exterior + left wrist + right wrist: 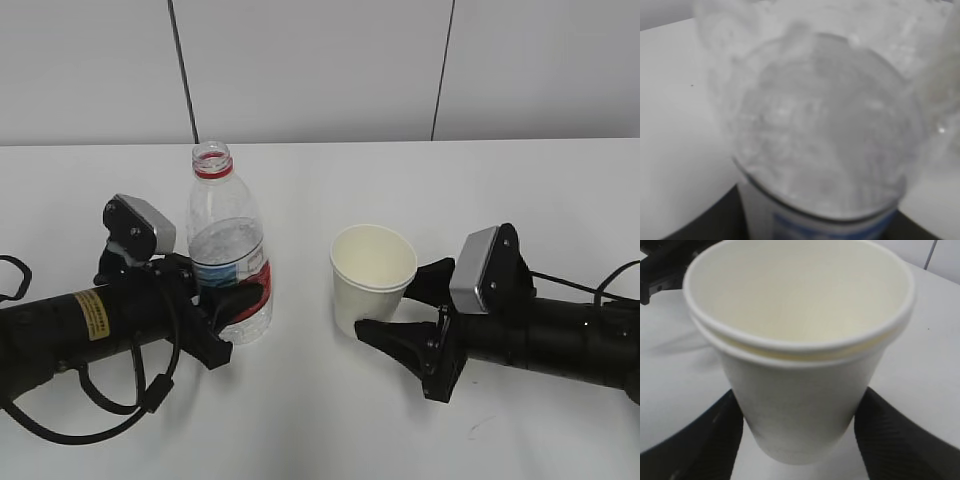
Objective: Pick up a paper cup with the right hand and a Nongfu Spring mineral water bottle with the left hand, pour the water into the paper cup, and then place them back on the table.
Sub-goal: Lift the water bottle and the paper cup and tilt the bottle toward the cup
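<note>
The Nongfu Spring mineral water bottle (228,235) stands upright on the table (320,430), uncapped, with water up to about half its height. My left gripper (238,298) is closing on its lower labelled part. In the left wrist view the bottle (825,130) fills the frame, blurred, with a black finger (705,220) at the lower left. The paper cup (372,265) stands right of the bottle, empty. My right gripper (388,306) is shut on its lower wall. In the right wrist view the cup (800,340) shows a double rim, and both black fingers (705,440) press on its sides.
A white wall with dark seams runs behind the table's far edge. Black cables (100,400) loop from the left arm at the front left and from the right arm (600,280) at the right. A gap of bare table separates bottle and cup.
</note>
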Controlling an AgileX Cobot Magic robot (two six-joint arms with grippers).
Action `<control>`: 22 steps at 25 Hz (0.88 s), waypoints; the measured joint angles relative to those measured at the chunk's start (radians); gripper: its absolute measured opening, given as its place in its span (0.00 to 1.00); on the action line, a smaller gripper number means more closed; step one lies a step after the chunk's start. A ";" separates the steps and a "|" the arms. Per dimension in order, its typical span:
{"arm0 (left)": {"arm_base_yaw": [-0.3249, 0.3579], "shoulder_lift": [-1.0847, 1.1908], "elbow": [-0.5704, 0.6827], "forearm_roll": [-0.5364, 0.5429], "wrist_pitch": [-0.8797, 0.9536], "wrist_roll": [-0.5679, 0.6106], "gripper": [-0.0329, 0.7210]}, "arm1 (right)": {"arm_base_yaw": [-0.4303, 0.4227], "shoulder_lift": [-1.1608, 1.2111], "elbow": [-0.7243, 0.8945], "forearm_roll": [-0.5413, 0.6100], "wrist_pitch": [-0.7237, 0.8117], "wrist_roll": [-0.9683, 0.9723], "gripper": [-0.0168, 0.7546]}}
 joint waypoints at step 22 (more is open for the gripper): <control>-0.001 -0.081 -0.002 -0.118 -0.027 0.329 0.41 | 0.000 0.000 0.000 -0.173 0.000 0.140 0.67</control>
